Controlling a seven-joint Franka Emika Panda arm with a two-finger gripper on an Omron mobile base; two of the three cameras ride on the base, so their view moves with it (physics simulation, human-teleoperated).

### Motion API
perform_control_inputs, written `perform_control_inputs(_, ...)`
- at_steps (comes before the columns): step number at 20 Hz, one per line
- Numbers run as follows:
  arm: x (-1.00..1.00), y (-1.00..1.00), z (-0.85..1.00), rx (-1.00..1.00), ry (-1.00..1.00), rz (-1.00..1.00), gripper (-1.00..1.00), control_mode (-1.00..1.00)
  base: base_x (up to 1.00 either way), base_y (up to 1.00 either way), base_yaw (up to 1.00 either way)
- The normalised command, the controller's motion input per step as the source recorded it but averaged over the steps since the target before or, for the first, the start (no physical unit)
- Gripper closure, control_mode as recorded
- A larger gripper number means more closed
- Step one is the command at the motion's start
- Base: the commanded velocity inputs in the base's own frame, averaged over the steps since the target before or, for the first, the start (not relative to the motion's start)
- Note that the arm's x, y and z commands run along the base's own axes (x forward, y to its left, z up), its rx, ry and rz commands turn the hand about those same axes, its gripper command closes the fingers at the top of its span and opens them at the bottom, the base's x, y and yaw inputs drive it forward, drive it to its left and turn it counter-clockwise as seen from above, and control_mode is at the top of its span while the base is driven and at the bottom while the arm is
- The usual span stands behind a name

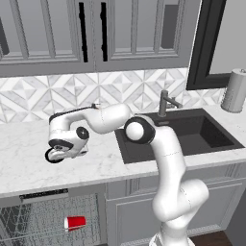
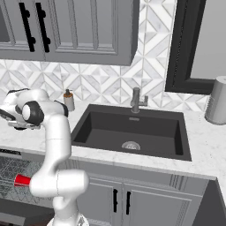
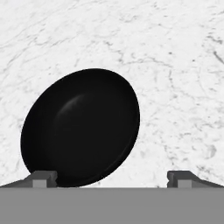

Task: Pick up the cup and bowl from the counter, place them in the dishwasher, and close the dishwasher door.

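Hand view, bowl (image 3: 81, 127) on counter (image 3: 175, 65), beneath spread, empty gripper (image 3: 111, 179), nearer one fingertip (image 3: 43, 178)

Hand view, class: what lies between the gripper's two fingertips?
Part of the black bowl, near one fingertip; the rest is bare marble counter. The gripper is open.

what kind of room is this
A simulated home kitchen, most likely: a white marble counter with a dark sink and faucet set in it, grey panelled cabinets above a tiled backsplash, and an open dishwasher with wire racks under the counter.
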Motion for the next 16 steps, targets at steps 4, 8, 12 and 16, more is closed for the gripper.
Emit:
perform_control_inputs(4,0.04,0.0,0.03,0.0,0.0,-0.04,-1.0,-1.0,0.0,0.0,0.0)
perform_control_inputs(8,0.16,-0.02,0.08,0.0,0.0,-0.18,-1.0,-1.0,0.0,0.0,0.0)
perform_control_inputs(12,0.0,-0.02,0.25,0.0,0.0,-0.16,-1.0,-1.0,0.0,0.0,0.0)
perform_control_inputs(16,0.27,0.01,0.04,0.0,0.01,-0.13,-1.0,-1.0,0.0,0.0,0.0)
